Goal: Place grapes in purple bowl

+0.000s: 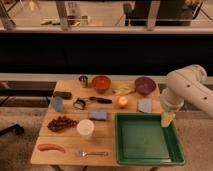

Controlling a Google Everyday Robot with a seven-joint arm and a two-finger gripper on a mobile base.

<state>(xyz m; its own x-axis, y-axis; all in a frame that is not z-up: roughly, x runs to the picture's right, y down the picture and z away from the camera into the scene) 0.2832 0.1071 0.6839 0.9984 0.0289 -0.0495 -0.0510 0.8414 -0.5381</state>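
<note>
The grapes [62,123], a dark reddish-purple bunch, lie on the wooden table [107,135] at the left, just left of a white cup [85,128]. The purple bowl [145,85] stands at the back right of the table. My gripper [167,119] hangs from the white arm at the right, over the far right corner of a green tray [147,142]. It is in front of and a little to the right of the purple bowl, far from the grapes. Nothing shows in it.
An orange-red bowl [101,83] and a small metal cup [83,80] stand at the back. A banana [123,90], a yellow fruit [122,101], a grey cloth [145,105], a blue sponge [98,114], a carrot-like item [51,148] and a fork [94,153] lie around.
</note>
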